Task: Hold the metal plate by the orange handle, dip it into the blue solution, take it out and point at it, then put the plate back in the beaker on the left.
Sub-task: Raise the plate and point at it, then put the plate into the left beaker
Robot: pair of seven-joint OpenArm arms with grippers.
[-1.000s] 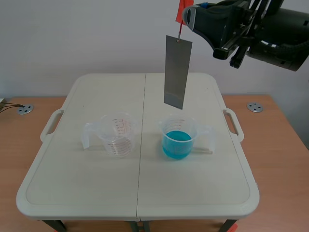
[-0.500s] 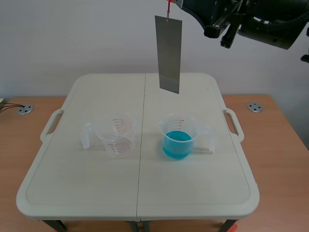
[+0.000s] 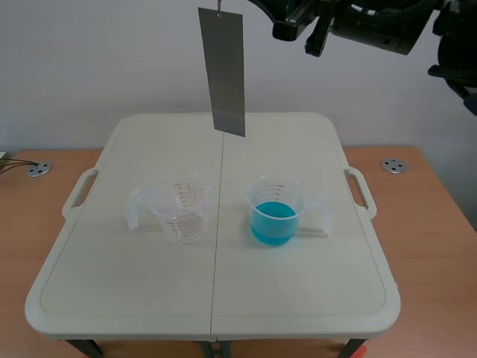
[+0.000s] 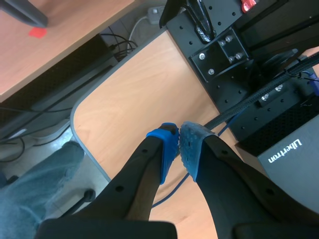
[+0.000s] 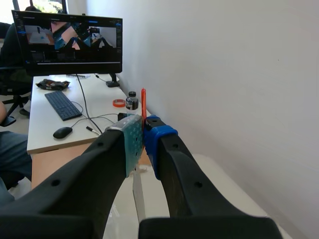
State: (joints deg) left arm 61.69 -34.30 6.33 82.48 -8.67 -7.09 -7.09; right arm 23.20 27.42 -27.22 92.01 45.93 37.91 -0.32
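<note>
Orange handle (image 5: pixel 143 102) found clenched between the pads of the right pincer (image 5: pixel 144 134), rising just above the fingertips as a thin upright strip.

Noted the metal plate (image 3: pixel 227 71) hanging below that pincer: grey, flat, slightly tilted, clear of everything on the table (image 3: pixel 134 291). In the scene view found only the right arm (image 3: pixel 358 22) across the top; could not see the fingertips there, cut off at the edge.

Recorded the beaker of blue solution (image 3: pixel 276 212) well below the right pincer and well apart from the plate's lower edge. Recorded the clear beaker (image 3: pixel 181 209) likewise well below, near the blue one, with handles turned outward. Noted both beakers upright on the table.

Found the left pincer (image 4: pixel 178 144) clenched on nothing, with one blue pad and one clear grey pad all but touching. Noted a wooden surface (image 4: pixel 139 99) beneath it, black equipment housing (image 4: pixel 224 55) ahead of it, and a leg in blue denim (image 4: pixel 35 184) to one side.

Noted a white wall (image 5: pixel 224 74) ahead of the right pincer; beside and beyond it, a side table (image 5: pixel 45 139) carrying a monitor (image 5: pixel 70 42), a keyboard (image 5: pixel 62 104) and a mouse (image 5: pixel 63 132).
</note>
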